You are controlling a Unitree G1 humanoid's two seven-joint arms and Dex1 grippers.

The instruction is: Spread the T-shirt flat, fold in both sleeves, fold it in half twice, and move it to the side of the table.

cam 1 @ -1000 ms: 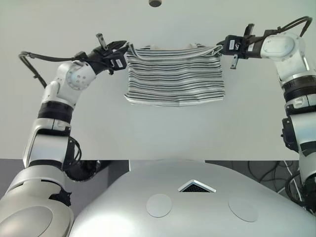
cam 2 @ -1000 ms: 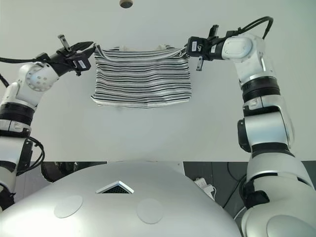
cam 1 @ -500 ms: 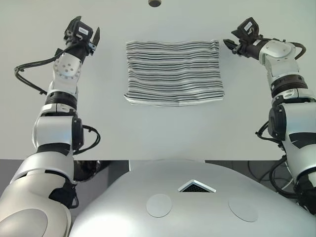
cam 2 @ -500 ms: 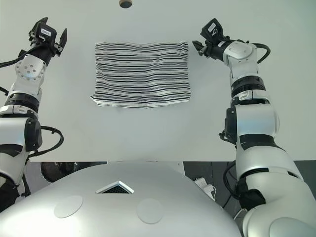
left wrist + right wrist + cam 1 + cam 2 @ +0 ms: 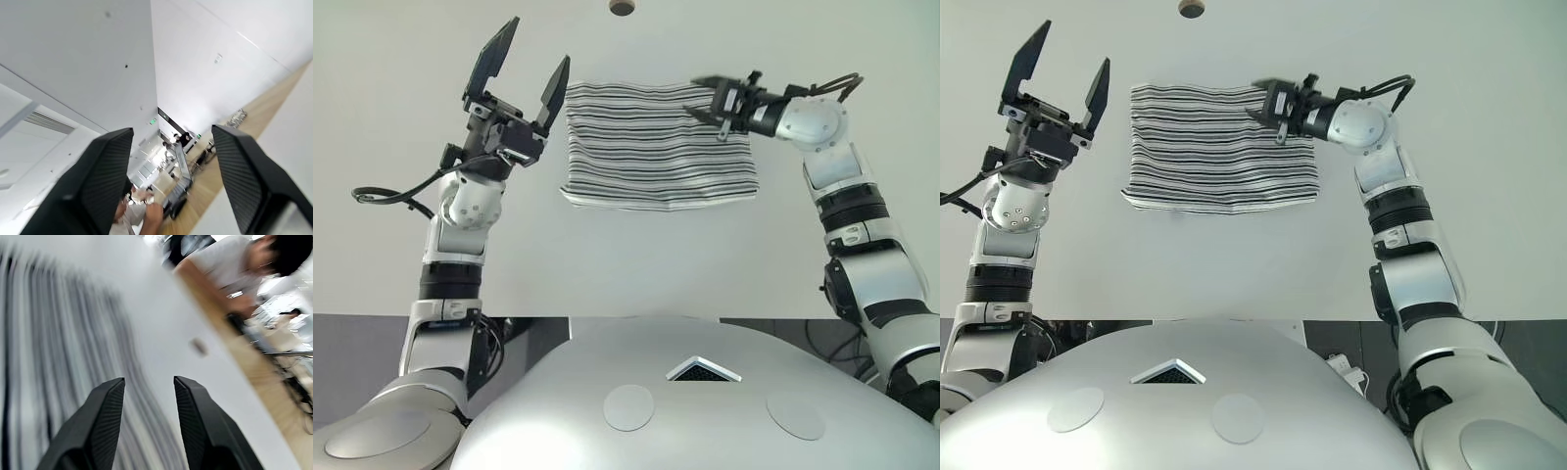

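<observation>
A: Shirt first, what's it looking like?
B: The T-shirt (image 5: 656, 145) is lying folded into a rough rectangle. Dark and light stripes are running across it from side to side. The near edge is bulging a little, and a few wrinkles are running through the cloth.
A: Where's it sitting?
B: On the white table (image 5: 607, 259), far middle, well back from the near edge.
A: Any writing?
B: A white label (image 5: 1285, 99) is showing on the right gripper's body, but it's too small to read.
A: Grippers?
B: The right gripper (image 5: 697, 94) is hanging over the shirt's far right corner. Its fingers (image 5: 98, 426) are standing partly apart and holding nothing, with stripes showing beyond them in the wrist view. I can't tell whether they're touching the cloth.
A: Left one?
B: The left gripper (image 5: 540, 41) is sitting raised above the table on the shirt's left, pointing upward. It's spread wide and gripping nothing.
A: Anything else?
B: A dark round spot (image 5: 622, 6) is sitting at the table's far edge, beyond the shirt.
</observation>
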